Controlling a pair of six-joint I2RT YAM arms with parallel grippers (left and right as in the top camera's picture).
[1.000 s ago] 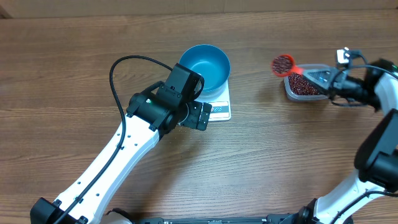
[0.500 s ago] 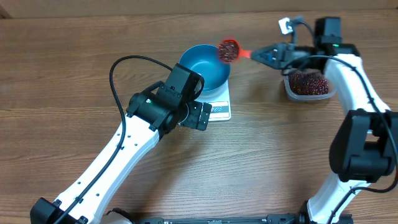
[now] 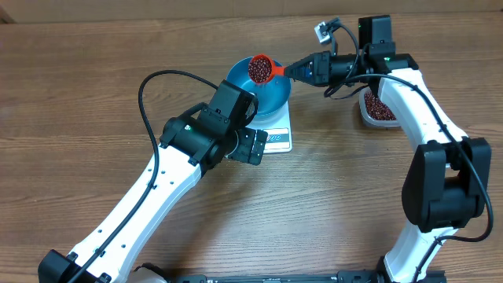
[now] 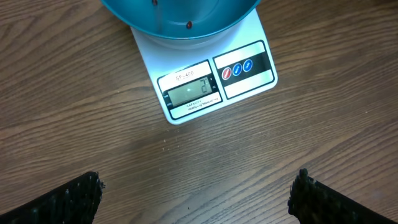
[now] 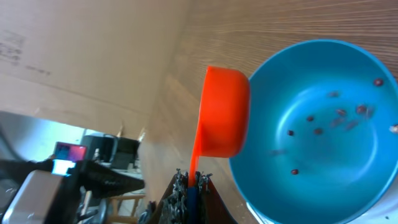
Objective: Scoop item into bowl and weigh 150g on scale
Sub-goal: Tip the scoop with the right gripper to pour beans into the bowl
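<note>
The right gripper (image 3: 302, 69) is clamped tight on the handle of a red scoop (image 3: 260, 68), arm stretched out across the table (image 3: 78, 79). From overhead the scoop's cup sits over the far rim of the bowl (image 3: 275, 90), mouth up and heaped with beans (image 3: 257, 71). The right wrist view shows the cup's orange-red underside (image 5: 224, 112) just at the edge of the bowl (image 5: 323, 162), with only a scattering of beans (image 5: 339, 115) inside, some of them blurred. The bowl stands on the scale (image 3: 279, 140), which lies near the middle of the table. More beans fill a clear tub (image 3: 365, 118) off to the right, under the right arm. The left gripper (image 3: 251, 147) hangs just in front of the scale with its fingers spread wide and nothing between them; its camera looks down on the scale's display (image 4: 189, 94), whose digits are too faint to read.
</note>
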